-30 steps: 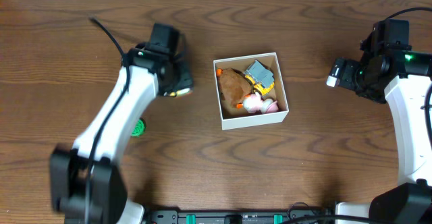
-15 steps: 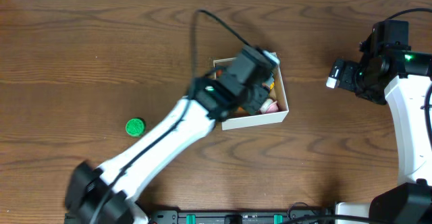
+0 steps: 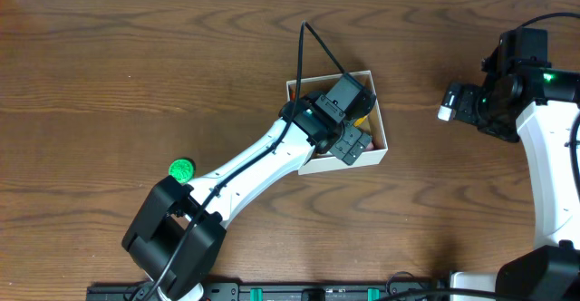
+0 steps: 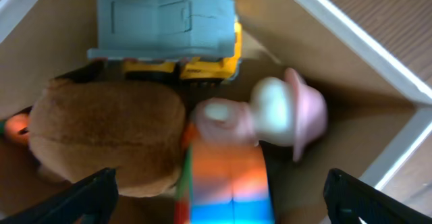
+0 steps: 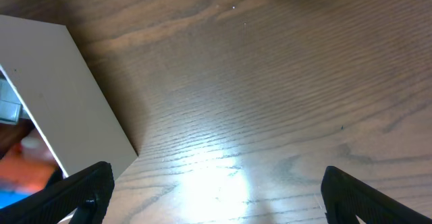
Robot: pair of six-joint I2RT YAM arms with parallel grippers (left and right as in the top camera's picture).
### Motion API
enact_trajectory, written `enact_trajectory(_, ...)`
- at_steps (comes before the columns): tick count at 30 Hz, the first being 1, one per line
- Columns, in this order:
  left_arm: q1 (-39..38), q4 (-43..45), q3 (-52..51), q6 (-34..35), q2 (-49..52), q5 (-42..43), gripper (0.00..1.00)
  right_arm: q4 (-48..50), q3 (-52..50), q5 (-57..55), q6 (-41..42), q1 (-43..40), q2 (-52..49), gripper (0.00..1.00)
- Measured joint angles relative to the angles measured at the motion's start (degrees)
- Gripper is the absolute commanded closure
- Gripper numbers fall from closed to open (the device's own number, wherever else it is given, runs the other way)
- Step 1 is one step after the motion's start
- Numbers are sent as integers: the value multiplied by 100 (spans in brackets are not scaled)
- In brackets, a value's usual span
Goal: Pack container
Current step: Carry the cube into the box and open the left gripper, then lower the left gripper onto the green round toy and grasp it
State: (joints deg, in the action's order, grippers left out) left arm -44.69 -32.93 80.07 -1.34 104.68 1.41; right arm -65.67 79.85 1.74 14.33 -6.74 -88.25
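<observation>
The container (image 3: 337,76), a small white-walled box with a tan inside (image 4: 317,156), sits mid-table. In it lie a brown plush (image 4: 108,133), a grey and yellow truck (image 4: 165,28), a pink figure with a hat (image 4: 270,116) and an orange and blue block (image 4: 229,183). My left gripper (image 3: 349,140) hovers inside the box, open. In the left wrist view its fingers stand wide on both sides of the block without touching it. My right gripper (image 3: 456,101) is open and empty over bare table right of the box. The right wrist view shows the container's outer wall (image 5: 67,96).
A small green round toy (image 3: 182,169) lies on the wooden table (image 3: 435,210) to the left, beside the left arm's lower links. The left arm stretches diagonally from the front edge to the box.
The left arm swung from the table's left side to over the container and its jaws opened, leaving the orange and blue block in the box. The right arm stayed still.
</observation>
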Motion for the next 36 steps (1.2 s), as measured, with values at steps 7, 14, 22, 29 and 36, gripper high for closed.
enact_trajectory(7,186,-505,-2,166,-457,-260,2,-35,0,0,-39,0,0,1)
enact_trajectory(14,1462,-1832,0,1078,-2048,-876,2,-33,-7,-2,-79,0,0,1)
enact_trajectory(22,4175,-2640,-146,2304,-2699,-955,2,-24,-9,-2,-83,0,0,1)
enact_trajectory(29,5058,-2035,-1259,2474,-2090,-254,2,-15,-11,0,-96,0,0,1)
enact_trajectory(36,5060,-1421,-2085,2472,-1191,101,2,-52,-11,0,-98,0,0,1)
